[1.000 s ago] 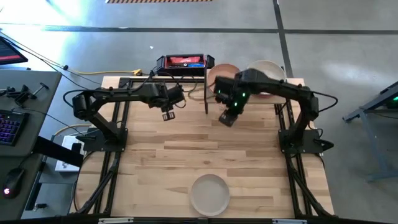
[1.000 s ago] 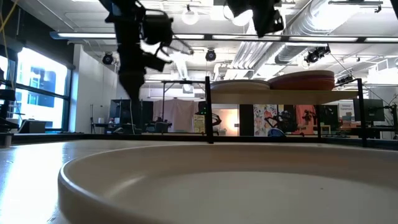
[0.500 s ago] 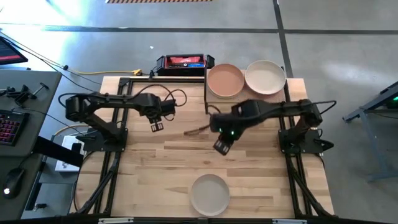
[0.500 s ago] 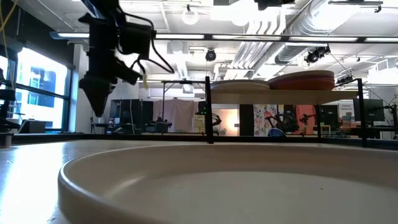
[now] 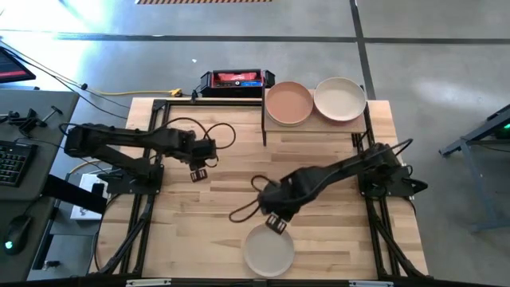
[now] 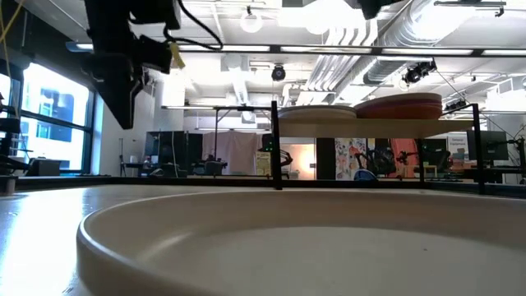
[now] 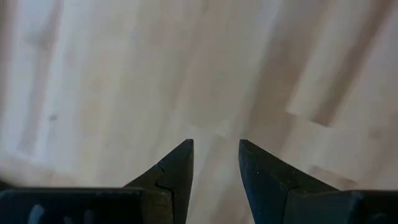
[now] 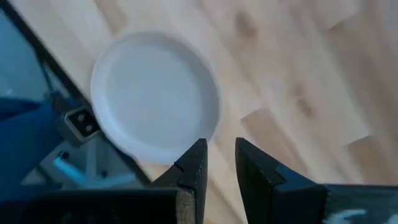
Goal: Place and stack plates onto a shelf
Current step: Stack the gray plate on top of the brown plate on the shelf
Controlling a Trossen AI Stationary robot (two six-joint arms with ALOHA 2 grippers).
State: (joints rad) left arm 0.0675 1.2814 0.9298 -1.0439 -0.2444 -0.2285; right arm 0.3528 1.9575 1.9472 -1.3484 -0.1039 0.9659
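Note:
An off-white plate lies flat on the tabletop near the front edge; its rim fills the foreground of the low view. My right gripper hangs just behind this plate's far rim, fingers a little apart and empty; its wrist view shows the plate beyond the fingertips. My left gripper is open and empty over bare wood at the table's left middle. On the shelf at the back rest a peach plate and a cream plate, side by side.
A black-and-red box sits at the table's far edge, left of the shelf. The shelf's black legs stand at the back. The arms' black frames run along both sides of the table. Bare wood lies between the grippers.
My right gripper has swung from the shelf toward the table's near edge and now hangs by the off-white plate. My left gripper has moved toward the left edge and a little nearer. The two plates on the shelf, partly covered before by the right arm, now show in full.

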